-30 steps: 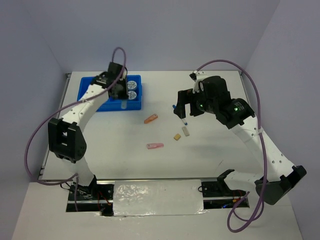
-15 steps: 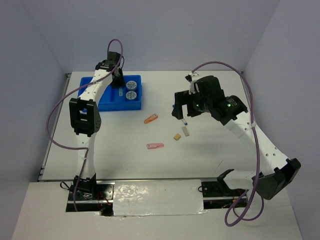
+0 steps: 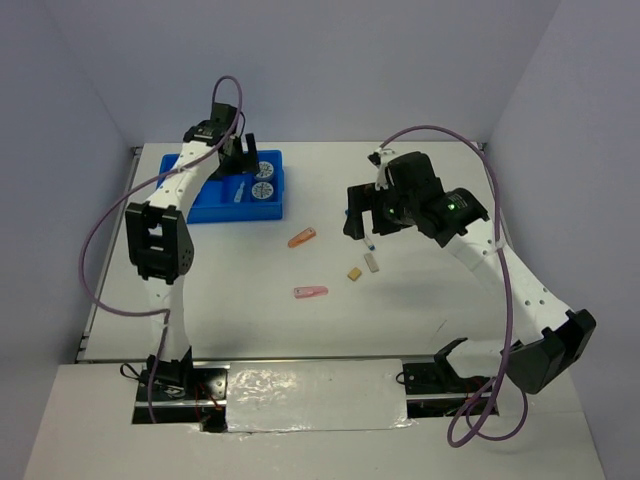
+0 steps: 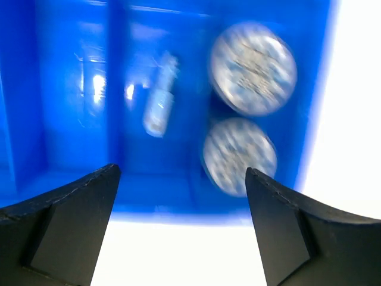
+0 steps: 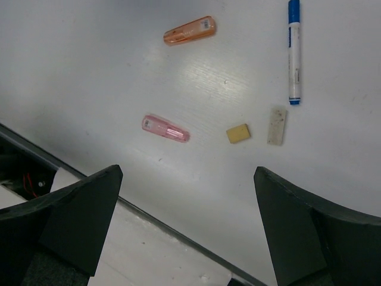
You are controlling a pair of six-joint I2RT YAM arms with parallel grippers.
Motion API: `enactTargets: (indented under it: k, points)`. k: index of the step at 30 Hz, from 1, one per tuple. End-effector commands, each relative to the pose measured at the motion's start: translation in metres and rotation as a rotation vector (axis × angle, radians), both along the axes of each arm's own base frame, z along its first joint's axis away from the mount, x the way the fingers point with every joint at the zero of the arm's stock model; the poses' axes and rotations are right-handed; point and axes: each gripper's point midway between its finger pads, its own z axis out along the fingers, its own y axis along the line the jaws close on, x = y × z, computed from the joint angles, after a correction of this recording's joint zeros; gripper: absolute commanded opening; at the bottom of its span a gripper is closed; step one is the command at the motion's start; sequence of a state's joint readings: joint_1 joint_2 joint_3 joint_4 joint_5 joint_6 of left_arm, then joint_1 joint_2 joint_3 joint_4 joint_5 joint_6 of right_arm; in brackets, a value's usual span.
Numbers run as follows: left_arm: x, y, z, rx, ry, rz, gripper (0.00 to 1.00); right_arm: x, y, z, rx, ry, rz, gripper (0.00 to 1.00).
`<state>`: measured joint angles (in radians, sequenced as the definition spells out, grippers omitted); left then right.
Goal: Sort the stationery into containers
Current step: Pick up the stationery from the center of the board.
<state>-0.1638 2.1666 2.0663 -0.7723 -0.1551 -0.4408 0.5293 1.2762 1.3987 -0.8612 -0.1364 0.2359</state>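
The left gripper point(image 4: 181, 173) stands wide open and empty over the blue tray point(image 4: 59, 119), where 1 blue clip point(image 4: 159, 110) lies in the compartment beside 2 patterned rolls point(image 4: 253, 68). The right gripper point(image 5: 187, 171), equally wide and empty, hangs above the table point(image 5: 89, 71). On it lie the orange clip point(image 5: 189, 30), pink clip point(image 5: 165, 128), tan block point(image 5: 238, 133), whitish block point(image 5: 277, 117) and pen point(image 5: 293, 53).

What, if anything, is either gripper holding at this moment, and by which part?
Nothing is held. The left gripper stands open above the blue tray, the right gripper open above the table, neither touching anything.
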Motion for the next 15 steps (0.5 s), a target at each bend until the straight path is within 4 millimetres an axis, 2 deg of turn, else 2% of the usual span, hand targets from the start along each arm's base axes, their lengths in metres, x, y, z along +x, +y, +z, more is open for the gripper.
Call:
enactTargets:
  k: [1, 2, 3, 4, 5, 6, 7, 9, 11, 15]
  points:
    - [-0.063, -0.085, 0.064, 0.001, -0.112, -0.331, 0.99, 0.013, -0.012, 0.002, -0.018, 0.008, -0.132, 1.0]
    - [-0.074, -0.103, 0.065, 0.01, -0.141, -0.398, 1.0, 0.015, -0.018, -0.004, -0.026, 0.043, -0.192, 1.0]
    - [-0.11, -0.129, 0.055, 0.025, -0.118, -0.491, 0.99, 0.017, -0.025, -0.007, -0.044, 0.047, -0.239, 1.0]
    - [-0.125, -0.141, 0.05, 0.023, -0.11, -0.534, 0.99, 0.016, -0.026, -0.011, -0.041, 0.06, -0.253, 1.0]
    - [-0.136, -0.149, 0.045, 0.014, -0.106, -0.553, 0.99, 0.016, -0.024, -0.01, -0.023, 0.065, -0.261, 1.0]
    - [-0.155, -0.154, 0.023, 0.013, -0.055, -0.587, 0.99, 0.013, -0.021, -0.011, -0.005, 0.073, -0.247, 1.0]
    - [-0.173, -0.171, 0.024, -0.025, -0.061, -0.652, 0.99, 0.013, -0.021, -0.013, 0.008, 0.066, -0.248, 1.0]
    - [-0.19, -0.181, 0.008, -0.034, -0.057, -0.716, 0.99, 0.007, -0.017, -0.015, 0.029, 0.085, -0.236, 1.0]
    - [-0.199, -0.19, -0.002, -0.015, -0.054, -0.765, 0.99, 0.001, -0.017, -0.022, 0.032, 0.097, -0.226, 1.0]
    - [-0.186, -0.197, -0.019, 0.029, -0.071, -0.823, 0.98, -0.012, -0.012, -0.028, 0.07, 0.096, -0.159, 1.0]
